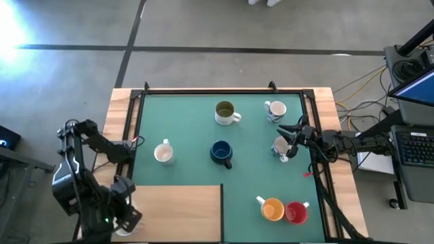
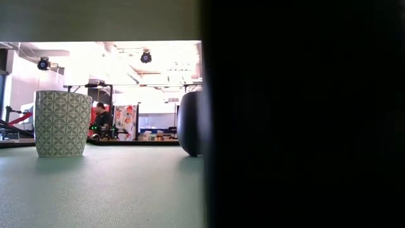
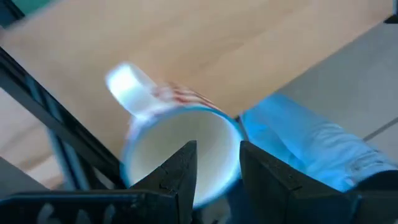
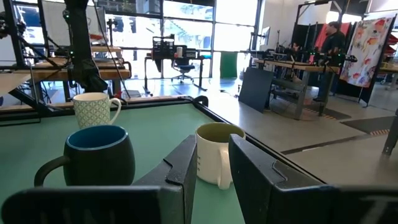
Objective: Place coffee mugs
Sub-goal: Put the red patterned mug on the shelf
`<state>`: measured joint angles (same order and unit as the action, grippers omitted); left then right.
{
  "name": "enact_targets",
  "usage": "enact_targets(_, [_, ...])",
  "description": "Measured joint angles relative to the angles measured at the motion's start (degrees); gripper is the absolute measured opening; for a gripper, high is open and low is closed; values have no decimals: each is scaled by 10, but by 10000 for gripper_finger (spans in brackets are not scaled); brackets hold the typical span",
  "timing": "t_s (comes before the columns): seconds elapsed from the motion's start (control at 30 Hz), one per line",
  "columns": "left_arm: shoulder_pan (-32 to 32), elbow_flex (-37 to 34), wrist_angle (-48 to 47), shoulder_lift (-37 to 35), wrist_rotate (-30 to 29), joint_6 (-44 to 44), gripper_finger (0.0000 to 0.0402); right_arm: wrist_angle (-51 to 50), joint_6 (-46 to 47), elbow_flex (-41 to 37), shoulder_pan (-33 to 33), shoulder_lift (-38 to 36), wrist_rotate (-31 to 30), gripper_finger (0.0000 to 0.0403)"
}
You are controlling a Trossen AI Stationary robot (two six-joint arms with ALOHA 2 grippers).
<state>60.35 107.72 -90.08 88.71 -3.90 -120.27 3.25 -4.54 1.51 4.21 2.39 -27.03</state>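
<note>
Eight mugs in sight from above, and most sit on the green mat of the bench (image 1: pixel 183 115). The olive-green mug (image 1: pixel 225 112) and a white mug (image 1: pixel 275 110) stand along the far side, the dark blue mug (image 1: pixel 221 153) is in the middle, and a patterned white mug (image 1: pixel 163 153) stands to its left. The orange mug (image 1: pixel 272 209) and the red mug (image 1: pixel 296 213) are side by side at the near right.

The right gripper (image 1: pixel 290 144) is over at the right edge of the mat with another white mug (image 1: pixel 280 146) just beside it; whether its jaws grip that mug, I cannot tell.

The left gripper (image 1: pixel 125 220) is well above the near left corner over the bare wood panel (image 1: pixel 180 213), its jaws part open above a white mug with red markings (image 3: pixel 180 134), not gripping it, though that picture is blurred.

So the job looks partly done: this mug stands on the wood panel, and where the rest should end up is unclear.

Beyond the bench lies a grey concrete floor, a workshop with desks, windows and a person (image 4: pixel 333 34) at the back.
</note>
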Motion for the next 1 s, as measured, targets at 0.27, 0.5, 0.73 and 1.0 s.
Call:
enact_targets(0.27, [2,-84,0,-31,58,150,104,0,0,0,0,0,0,82])
enact_targets(0.5, [2,-92,1,-23,61,167,103,0,0,0,0,0,0,82])
enact_targets(0.73, [2,-92,0,-12,68,161,73,0,0,0,0,0,0,82])
enact_targets(1.0, [2,-88,1,-12,78,133,21,0,0,0,0,0,0,82])
